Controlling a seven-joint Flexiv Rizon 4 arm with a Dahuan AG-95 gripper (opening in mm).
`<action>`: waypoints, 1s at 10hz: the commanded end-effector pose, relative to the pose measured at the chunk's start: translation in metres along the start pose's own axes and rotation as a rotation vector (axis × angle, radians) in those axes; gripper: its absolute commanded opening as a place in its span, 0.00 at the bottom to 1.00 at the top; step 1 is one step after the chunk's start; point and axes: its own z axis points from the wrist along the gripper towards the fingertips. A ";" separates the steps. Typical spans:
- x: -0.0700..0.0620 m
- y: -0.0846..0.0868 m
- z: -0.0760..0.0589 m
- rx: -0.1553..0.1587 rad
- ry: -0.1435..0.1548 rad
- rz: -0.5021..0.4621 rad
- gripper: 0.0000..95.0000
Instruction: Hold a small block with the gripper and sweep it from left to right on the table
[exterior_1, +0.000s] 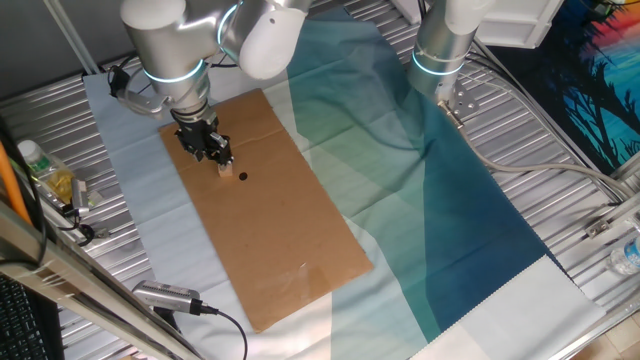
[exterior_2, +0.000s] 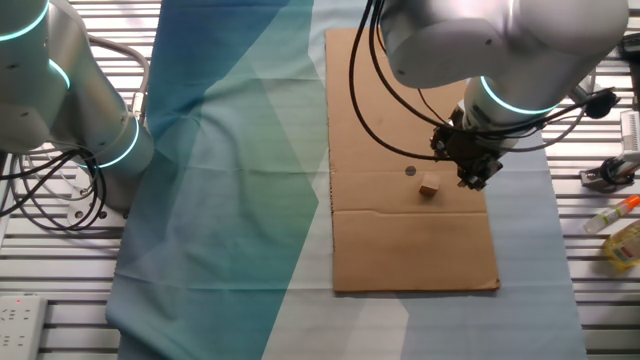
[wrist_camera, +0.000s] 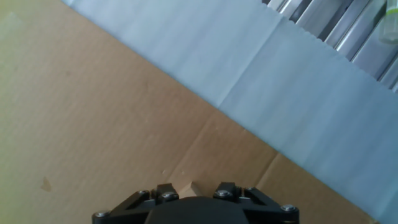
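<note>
The small block (exterior_1: 225, 169) is a pale tan cube on the brown cardboard sheet (exterior_1: 290, 240) of the table. My gripper (exterior_1: 218, 155) hangs a little to the side of it, fingertips higher than its top. In the other fixed view the block (exterior_2: 430, 186) rests on the cardboard (exterior_2: 410, 250), a little left of the gripper (exterior_2: 474, 178), with a narrow strip of cardboard between them. In the hand view a pale corner of the block (wrist_camera: 192, 188) shows between the two black fingers (wrist_camera: 165, 191), which stand wider apart than the block. The gripper (wrist_camera: 194, 193) looks open and is not clamped on it.
A small black dot (exterior_1: 242, 178) lies on the cardboard beside the block. A second silver arm column (exterior_1: 445, 45) stands at the back beside the teal cloth (exterior_1: 420, 200). Bottles (exterior_1: 45, 175) lie at the left edge. A cabled device (exterior_1: 165, 295) lies near the front.
</note>
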 end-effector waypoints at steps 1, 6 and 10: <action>0.000 0.000 0.000 -0.001 0.007 -0.007 0.60; 0.000 0.000 0.000 0.002 0.017 -0.023 0.60; 0.000 0.000 0.000 0.007 0.025 -0.025 0.60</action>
